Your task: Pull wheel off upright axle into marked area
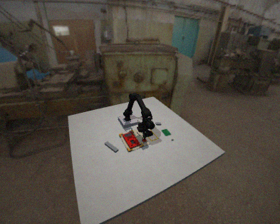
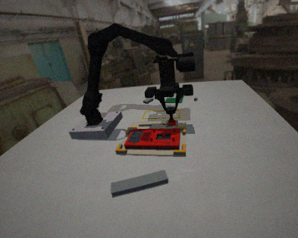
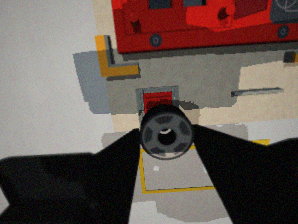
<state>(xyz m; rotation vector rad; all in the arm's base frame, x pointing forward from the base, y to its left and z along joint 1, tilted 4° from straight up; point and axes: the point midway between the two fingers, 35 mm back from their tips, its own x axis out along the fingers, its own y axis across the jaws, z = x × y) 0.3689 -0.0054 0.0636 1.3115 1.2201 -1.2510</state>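
Note:
My gripper (image 1: pixel 144 137) (image 2: pixel 170 111) (image 3: pixel 165 131) is shut on the dark, spoked wheel (image 3: pixel 150 139), which sits between the fingertips with its hub facing the wrist camera. It is above the small red block (image 2: pixel 172 123) (image 3: pixel 158 95) at the edge of the beige board. The upright axle is not clearly visible; I cannot tell whether its tip is still inside the wheel's bore. The marked area, a yellow outline (image 2: pixel 153 118) (image 3: pixel 175 190), lies flat on the table beyond the board in the exterior view. The wheel is not over its middle.
A red panel (image 2: pixel 153 139) (image 3: pixel 180 42) lies between orange corner brackets (image 3: pixel 120 70) beside the red block. A thin grey rod (image 3: pixel 257 92) lies on the board. A grey bar (image 1: pixel 111 146) (image 2: pixel 139 183), a green plate (image 1: pixel 166 132) and small grey pieces are farther off.

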